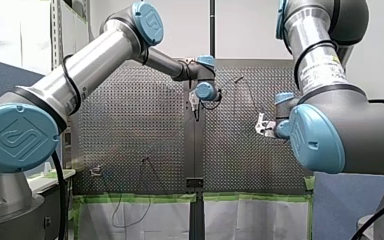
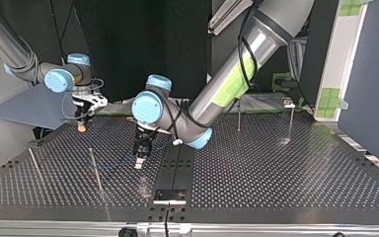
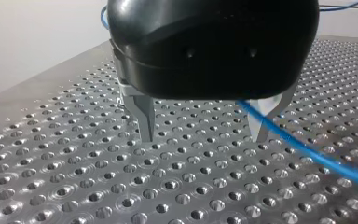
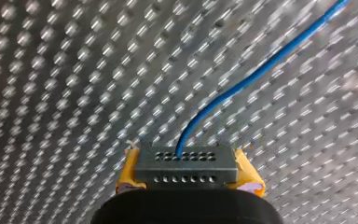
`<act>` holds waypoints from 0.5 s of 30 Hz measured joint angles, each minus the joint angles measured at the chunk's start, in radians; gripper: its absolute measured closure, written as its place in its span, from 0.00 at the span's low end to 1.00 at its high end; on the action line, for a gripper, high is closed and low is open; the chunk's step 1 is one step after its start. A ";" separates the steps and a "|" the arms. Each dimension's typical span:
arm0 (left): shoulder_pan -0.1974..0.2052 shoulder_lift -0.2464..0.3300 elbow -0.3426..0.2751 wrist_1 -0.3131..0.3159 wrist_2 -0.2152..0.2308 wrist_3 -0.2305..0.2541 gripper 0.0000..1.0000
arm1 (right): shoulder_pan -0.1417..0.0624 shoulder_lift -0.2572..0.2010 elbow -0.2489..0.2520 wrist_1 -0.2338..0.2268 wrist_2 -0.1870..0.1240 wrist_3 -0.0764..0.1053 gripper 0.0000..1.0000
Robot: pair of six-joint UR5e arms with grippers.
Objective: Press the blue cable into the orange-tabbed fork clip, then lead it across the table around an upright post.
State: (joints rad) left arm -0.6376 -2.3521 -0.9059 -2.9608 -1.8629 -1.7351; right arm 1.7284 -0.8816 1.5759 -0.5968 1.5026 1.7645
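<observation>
The blue cable (image 4: pixel 254 74) runs out from between the yellow pads of our right gripper (image 4: pixel 189 164), which seems to pinch its end low over the table (image 4: pixel 74 93). Farther along from that gripper, our left gripper (image 3: pixel 205 126) hangs wide open, with the cable passing beside one metal finger. We judge that clipping and routing both remain to be done. We cannot pick out the fork clip, nor any cable around the upright post (image 2: pixel 96 170) near that gripper.

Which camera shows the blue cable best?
Right wrist view: the blue cable runs clear across the table from my right end effector. Left wrist view shows a short stretch; top view a faint trace; front view none clearly.
</observation>
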 joint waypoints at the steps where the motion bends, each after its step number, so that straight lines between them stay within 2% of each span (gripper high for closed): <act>1: -0.001 0.000 0.000 0.000 0.000 0.000 0.00 | -0.004 0.007 0.000 -0.002 0.003 0.002 1.00; 9: -0.004 0.000 0.000 -0.001 0.001 0.000 0.00 | -0.022 0.028 0.007 -0.015 0.031 0.011 1.00; 15: -0.005 0.000 0.000 -0.001 -0.002 -0.001 0.00 | -0.035 0.068 0.015 -0.050 0.042 0.017 1.00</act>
State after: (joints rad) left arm -0.6424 -2.3521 -0.9058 -2.9623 -1.8653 -1.7359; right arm 1.6935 -0.8136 1.5911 -0.6463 1.5447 1.7815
